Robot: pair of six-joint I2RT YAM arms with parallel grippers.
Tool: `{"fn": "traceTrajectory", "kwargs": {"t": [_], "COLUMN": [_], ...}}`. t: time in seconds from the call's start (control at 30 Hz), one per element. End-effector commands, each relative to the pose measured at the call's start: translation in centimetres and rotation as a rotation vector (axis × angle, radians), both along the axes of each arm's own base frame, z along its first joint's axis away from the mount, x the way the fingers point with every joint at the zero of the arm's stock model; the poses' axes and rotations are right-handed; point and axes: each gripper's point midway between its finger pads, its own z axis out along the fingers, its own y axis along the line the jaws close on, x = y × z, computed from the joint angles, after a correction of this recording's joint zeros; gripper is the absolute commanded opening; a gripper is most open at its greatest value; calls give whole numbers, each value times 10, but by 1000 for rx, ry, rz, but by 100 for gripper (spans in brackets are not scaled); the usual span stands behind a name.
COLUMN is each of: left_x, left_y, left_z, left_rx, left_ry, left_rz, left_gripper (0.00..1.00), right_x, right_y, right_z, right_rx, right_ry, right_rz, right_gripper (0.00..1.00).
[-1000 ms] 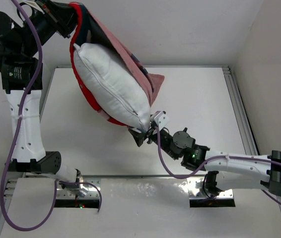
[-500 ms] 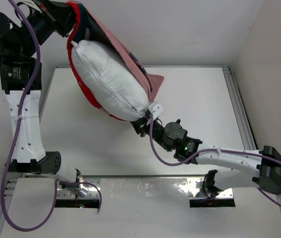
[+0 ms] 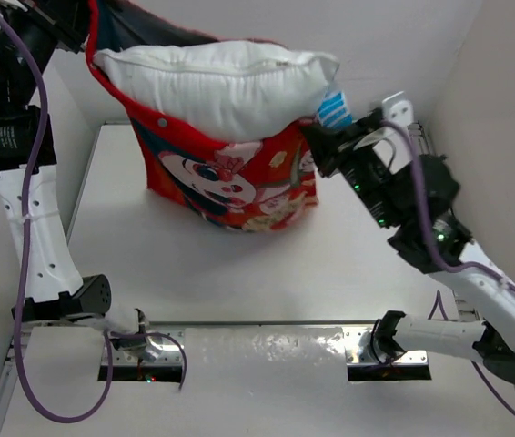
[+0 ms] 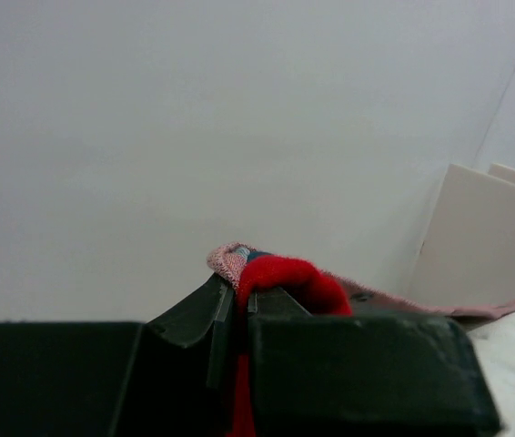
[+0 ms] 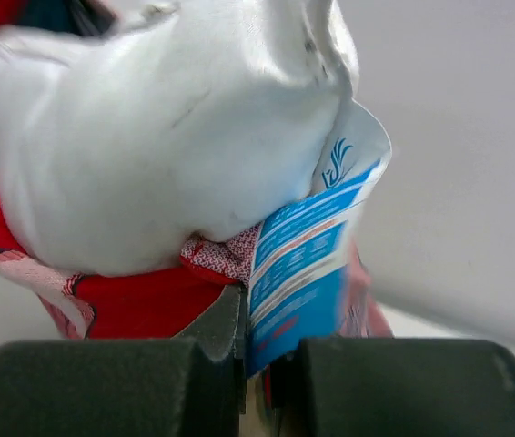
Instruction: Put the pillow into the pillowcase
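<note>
Red pillowcase (image 3: 239, 187): hanging above the desk (image 3: 348, 264), stretched between both tools, mouth up.
Pillow (image 3: 221, 84): lying in that mouth, upper half sticking out.
Left tool (image 4: 239, 299): pinched on the red hem.
Right tool (image 5: 262, 350): pinched on the opposite hem and a blue label (image 5: 303, 259).

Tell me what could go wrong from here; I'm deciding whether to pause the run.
The right hand pinches the blue label; pulling could tear it. The pillow bulges above the pillowcase mouth, so a jerk might tip it out. The left hand holds only a thin hem fold, which may slip.
</note>
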Motion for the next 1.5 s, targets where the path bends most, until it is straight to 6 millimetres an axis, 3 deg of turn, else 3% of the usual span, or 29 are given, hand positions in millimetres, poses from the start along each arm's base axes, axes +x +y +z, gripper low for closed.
{"fn": "traceTrajectory", "kwargs": {"t": [0.0,0.13,0.2,0.23,0.27,0.3,0.33,0.4,0.5,0.57,0.67,0.7,0.73,0.77,0.8,0.87,0.93,1.0,1.03,1.1,1.13,1.17,1.23,1.3,1.33,1.37,1.4,1.43,1.47], "left_x": [-75,-97,-97,-94,-82,-75,-66,-44,-22,-13,5,9,16,35,41,54,55,44,33,-8,-20,-34,-34,-5,12,26,26,34,23], "left_y": [5,1,0,1,7,11,19,32,35,23,13,12,14,12,12,8,11,20,26,19,20,17,12,11,8,12,15,20,20], "left_z": [82,94,90,86,76,71,66,51,33,23,11,10,8,-9,-12,-21,-18,-4,6,39,48,60,56,24,10,-3,6,7,22], "left_rx": [10,49,58,60,51,51,33,13,-17,-24,-18,6,8,33,42,71,77,59,65,120,135,147,166,173,155,125,99,86,102], "left_ry": [-308,-370,-356,-345,-311,-296,-274,-212,-130,-99,-81,-80,-72,-20,-7,26,19,-18,-48,-175,-207,-236,-221,-132,-92,-46,-54,-43,-90], "left_rz": [71,77,71,73,84,100,127,157,119,62,38,53,75,87,98,112,141,174,181,169,178,175,143,119,104,113,128,137,142], "left_gripper": [0,0,0,0,0,0,0,0,0,0,0,0,0,0,0,0,0,0,0,0,0,0,0,0,0,0,0,0,0], "right_x": [-41,-57,-53,-38,-35,-19,1,16,22,28,58,89,102,117,141,164,160,136,98,58,10,9,5,44,46,105,110,74,70], "right_y": [-33,-51,-55,-40,-45,-55,-49,-65,-43,-31,-23,-18,-19,-35,-27,-48,-52,-46,-55,-48,-63,-62,-84,-98,-107,-105,-104,-110,-108], "right_z": [107,139,146,136,141,135,121,123,126,120,110,89,72,84,64,56,58,70,103,113,151,137,143,108,129,98,100,144,152], "right_rx": [137,198,173,112,77,-1,-68,-79,-125,-178,-248,-256,-280,-233,-154,-62,53,33,54,49,104,102,139,93,96,57,71,103,111], "right_ry": [-204,-270,-274,-242,-224,-204,-160,-148,-138,-103,-79,-14,47,43,138,203,238,185,91,31,-105,-94,-143,-3,-10,121,174,96,77], "right_rz": [50,54,20,6,-24,-138,-211,-340,-264,-237,-304,-313,-297,-284,-255,-199,-121,-42,-19,76,115,128,43,-66,-96,-143,-131,-98,-68], "right_gripper": [0,0,0,0,0,0,0,0,0,0,0,0,0,0,0,0,0,0,0,0,0,0,0,0,0,0,0,0,0]}}
